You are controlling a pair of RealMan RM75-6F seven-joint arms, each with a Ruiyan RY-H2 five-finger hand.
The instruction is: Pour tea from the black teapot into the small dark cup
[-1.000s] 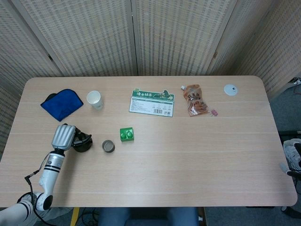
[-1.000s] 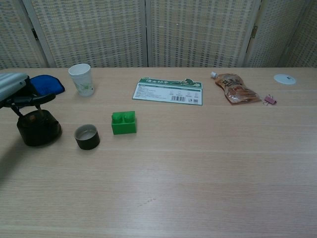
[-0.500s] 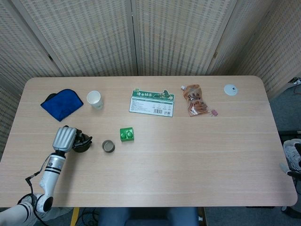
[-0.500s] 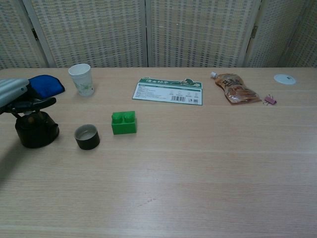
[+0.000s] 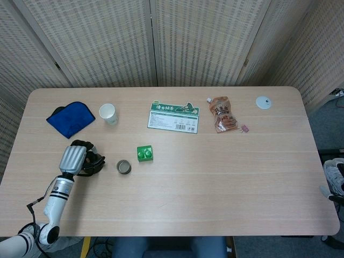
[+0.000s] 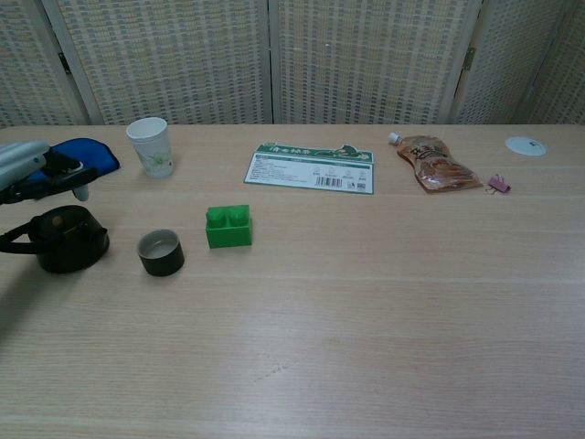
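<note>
Black teapot sits upright on the tabletop at the far left of the chest view, handle laid out toward 9 o'clock; in the head view it is mostly hidden under the left robot hand. Small dark cup stands just beside the pot at its 3 o'clock, apart from it, pale inside; whether there is liquid in it cannot be told. Change over the last second: the pot rested on the wood with the handle held up in the fingers; now it still rests there and the left robot hand has opened and let go at the pot's 12 o'clock, fingers apart and holding nothing, one pale fingertip pointing toward 3 o'clock. Judgement: the pot has been released, so either the pour is done and this is the put-down, or the grip is being reset; these views do not settle which. Right robot hand is not seen in either view. Further out: green block at the cup's 2 o'clock, white paper cup and blue cloth toward 12 o'clock of the pot, green printed card mid-table, brown snack pouch, pink clip and white disc off toward the far right.
</note>
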